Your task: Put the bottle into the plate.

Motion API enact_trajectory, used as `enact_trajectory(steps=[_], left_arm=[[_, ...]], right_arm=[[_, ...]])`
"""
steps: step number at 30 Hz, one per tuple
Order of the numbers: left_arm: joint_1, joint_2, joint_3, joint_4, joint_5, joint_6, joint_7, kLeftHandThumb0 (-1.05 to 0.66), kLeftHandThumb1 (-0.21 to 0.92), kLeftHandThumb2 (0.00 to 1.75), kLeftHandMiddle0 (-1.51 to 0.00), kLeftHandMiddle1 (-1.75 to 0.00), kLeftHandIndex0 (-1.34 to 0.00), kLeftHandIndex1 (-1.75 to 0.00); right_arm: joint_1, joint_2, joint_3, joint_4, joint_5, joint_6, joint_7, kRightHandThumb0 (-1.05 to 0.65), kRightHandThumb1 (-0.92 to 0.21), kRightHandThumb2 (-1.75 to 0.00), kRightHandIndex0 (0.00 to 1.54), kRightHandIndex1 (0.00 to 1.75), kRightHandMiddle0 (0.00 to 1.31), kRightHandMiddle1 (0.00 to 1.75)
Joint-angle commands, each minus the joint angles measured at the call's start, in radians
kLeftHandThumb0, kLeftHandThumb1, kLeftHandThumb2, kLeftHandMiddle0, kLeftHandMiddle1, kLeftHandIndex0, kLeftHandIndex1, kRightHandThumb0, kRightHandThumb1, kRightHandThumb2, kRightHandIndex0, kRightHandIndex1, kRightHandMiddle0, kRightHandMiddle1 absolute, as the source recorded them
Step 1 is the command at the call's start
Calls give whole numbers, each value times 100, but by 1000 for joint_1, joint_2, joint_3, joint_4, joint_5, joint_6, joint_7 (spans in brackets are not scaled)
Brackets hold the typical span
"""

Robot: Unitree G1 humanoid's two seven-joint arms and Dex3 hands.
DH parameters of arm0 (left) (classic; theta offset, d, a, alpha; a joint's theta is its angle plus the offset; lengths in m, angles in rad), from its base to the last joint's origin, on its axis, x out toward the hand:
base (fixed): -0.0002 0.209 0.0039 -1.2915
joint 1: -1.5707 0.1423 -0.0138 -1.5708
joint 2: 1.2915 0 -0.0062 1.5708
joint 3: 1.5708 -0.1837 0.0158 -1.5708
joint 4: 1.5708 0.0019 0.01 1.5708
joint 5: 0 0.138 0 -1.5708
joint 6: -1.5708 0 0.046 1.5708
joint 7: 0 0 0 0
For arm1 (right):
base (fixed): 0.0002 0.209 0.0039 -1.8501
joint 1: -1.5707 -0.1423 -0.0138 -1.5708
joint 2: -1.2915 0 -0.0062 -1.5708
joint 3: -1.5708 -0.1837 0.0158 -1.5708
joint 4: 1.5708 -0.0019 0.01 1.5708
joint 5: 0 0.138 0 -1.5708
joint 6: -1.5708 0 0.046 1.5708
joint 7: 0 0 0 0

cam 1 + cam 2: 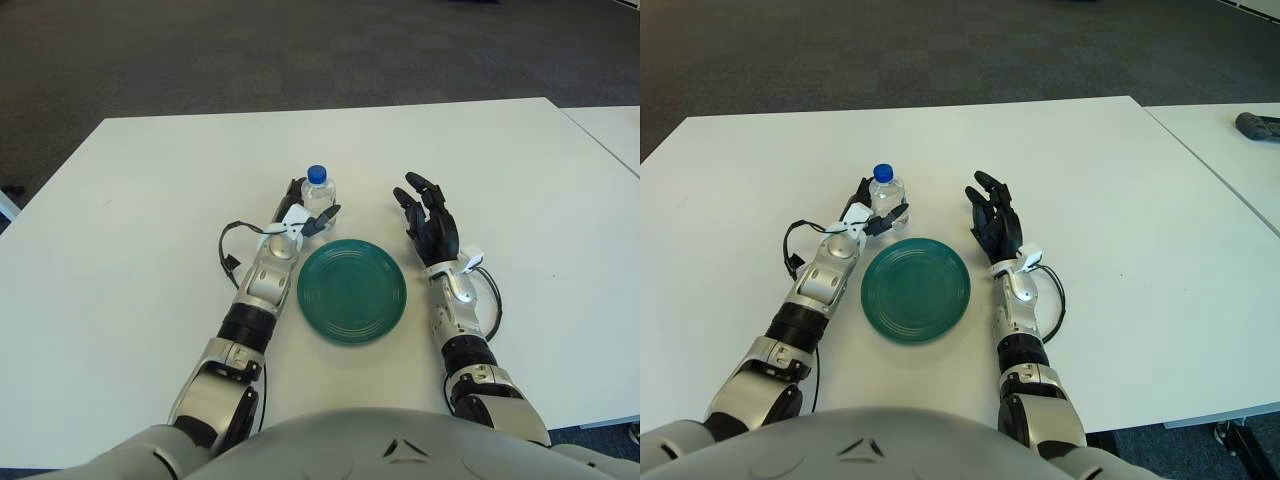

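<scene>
1. Left eye view: left hand (303,218), still open, pushes the clear, blue-capped bottle (318,197), upright just beyond the far-left rim of the green plate (351,291) on the white table (130,200).
2. Right eye view: right hand (995,225), fingers spread and holding nothing, shows right of the plate, apart from the bottle.

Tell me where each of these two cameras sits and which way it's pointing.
Left eye view: on the head, looking forward and down at the white table; chest and both arms show.
Right eye view: just to its right, same aim; a dark object shows on the neighbouring table.
Shared: left hand pushing the bottle, green plate, right hand with open fingers.
</scene>
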Motion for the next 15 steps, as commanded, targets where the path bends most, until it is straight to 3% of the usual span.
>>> enact_trajectory(steps=[1, 2, 4, 6, 9, 15], left_arm=[[-22, -15, 7, 15, -4, -30, 34, -101, 92, 20, -25, -68, -5, -123], [-22, -16, 7, 16, -4, -32, 37, -98, 92, 18, -27, -96, -13, -141], [-21, -23, 9, 19, -2, -48, 57, -93, 91, 16, -38, -126, -23, -158], [-27, -39, 14, 37, -1, -63, 91, -66, 60, 75, -62, -155, -45, -163], [-37, -63, 24, 63, -2, -75, 138, -54, 40, 113, -83, -168, -56, -171], [-38, -100, 22, 67, -3, -99, 189, -50, 27, 136, -106, -174, -65, -174]], right_arm=[[87, 32, 1, 56, -2, -14, -12, -88, -92, -45, 51, 55, 0, 78], [87, 32, 1, 56, -2, -13, -13, -87, -92, -45, 52, 55, 0, 78], [88, 30, 2, 53, -4, -4, -16, -87, -92, -45, 52, 56, 0, 80], [91, 28, 4, 53, -10, -11, -16, -88, -92, -46, 53, 56, 0, 82], [94, 28, 4, 54, -13, -24, -14, -91, -92, -49, 53, 57, 0, 83], [95, 29, -3, 60, -4, -38, -9, -93, -92, -48, 52, 56, 0, 83]])
